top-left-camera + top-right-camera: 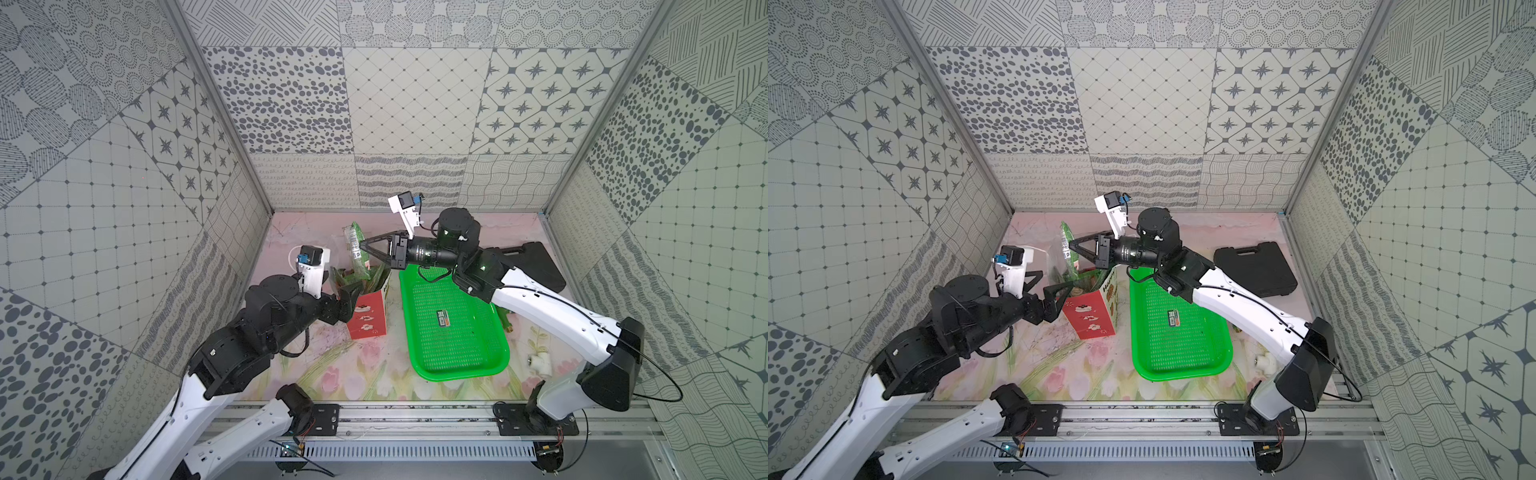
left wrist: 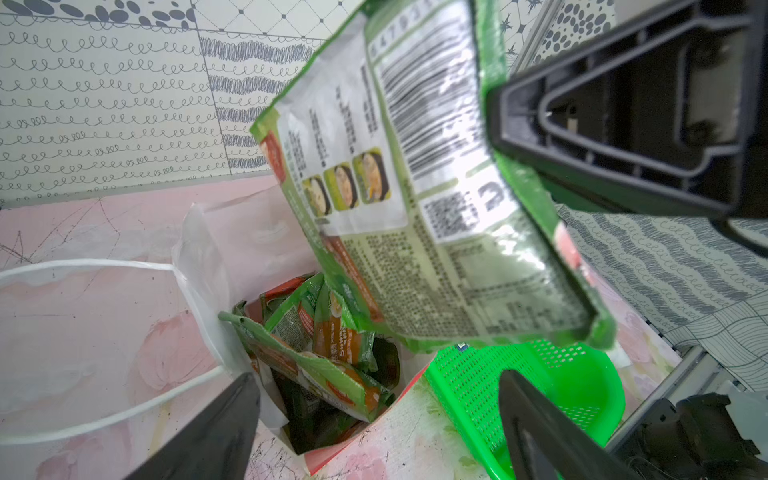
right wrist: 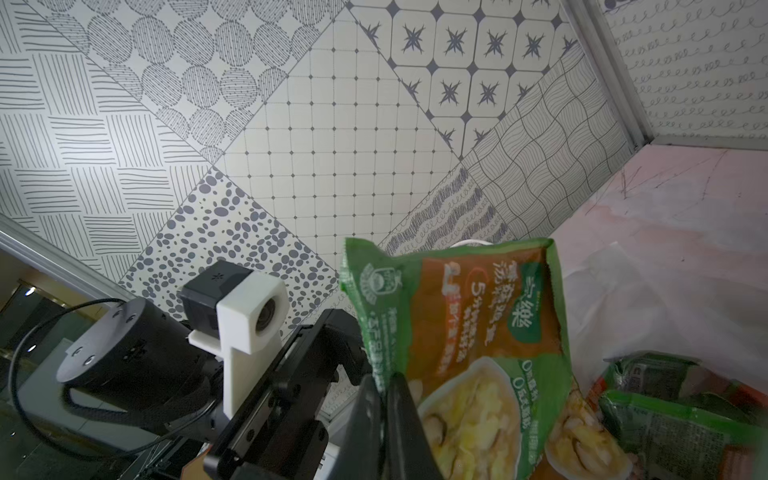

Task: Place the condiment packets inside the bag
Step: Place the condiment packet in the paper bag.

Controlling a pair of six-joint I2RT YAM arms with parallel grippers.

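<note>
Right pincer clamped on edge of large green packet, whose lower end sits at mouth of bag just below. More packets lie inside. Left pincer spread wide, empty, at bag's rim. No packet sits in green basket under right pincer's wrist.

The held packet is cut off by the left wrist view's edge, its print blurred, and in a top view the right arm hides most of a green thing beside the basket.
</note>
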